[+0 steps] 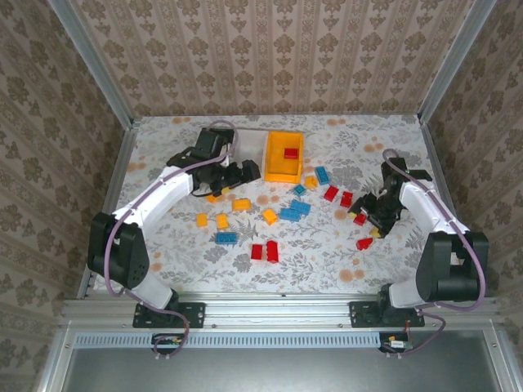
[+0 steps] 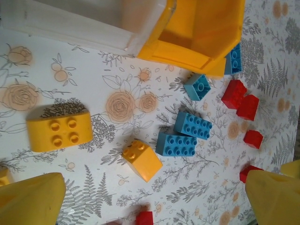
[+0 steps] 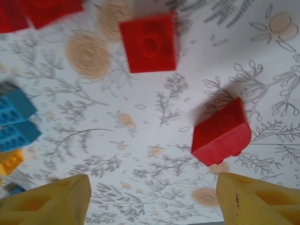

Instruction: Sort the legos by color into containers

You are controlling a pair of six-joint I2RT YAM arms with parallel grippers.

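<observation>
Two bins: the orange-yellow bin (image 1: 282, 175) and the white bin (image 1: 249, 140) stand side by side at the far middle of the table (image 1: 327, 265), their walls touching.
Bin contents: one red brick (image 1: 290, 153) lies in the orange-yellow bin; the white bin's inside is partly hidden by the left arm.
Loose legos (image 1: 290, 214): red, blue and yellow bricks are scattered over the floral tabletop in front of the bins, reds mostly toward the right.
Left gripper (image 1: 245, 171): jaws spread wide with nothing between them, hanging just in front of the white bin.
Left wrist view: a yellow four-stud brick (image 2: 58, 130), a smaller yellow brick (image 2: 142, 159) and two blue bricks (image 2: 186, 135) touching each other lie ahead of the open fingers (image 2: 33, 199), with both bins beyond them.
Right gripper (image 1: 369, 222): fingers apart and empty, low over the right part of the table among red pieces.
Right wrist view: a tilted red block (image 3: 220, 133) lies just ahead of one fingertip (image 3: 258, 199); a second red block (image 3: 149, 42) sits farther off, well apart from it.
</observation>
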